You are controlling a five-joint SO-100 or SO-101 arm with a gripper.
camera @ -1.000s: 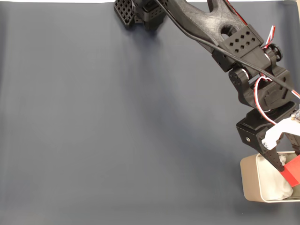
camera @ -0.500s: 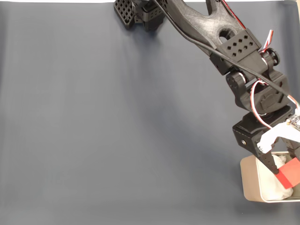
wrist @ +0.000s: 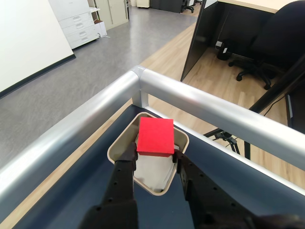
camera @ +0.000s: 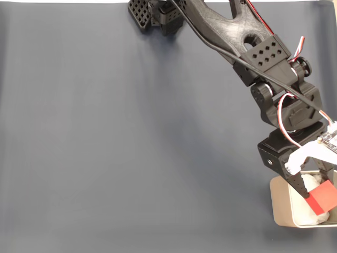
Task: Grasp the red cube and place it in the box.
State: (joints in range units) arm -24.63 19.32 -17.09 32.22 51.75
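We have the red cube (wrist: 155,136) pinched between the jaws of the gripper (wrist: 153,156), closed on two opposite faces, hanging over the box (camera: 279,203) at the counter's (camera: 131,147) lower right corner in the fixed view. It looks light and rigid, its matte faces gripping well, so the side hold suits it. The box's wrinkled white lining (wrist: 151,172) should cushion a drop.

Red cube (wrist: 155,136) sits held above the beige, white-lined box (wrist: 116,146)
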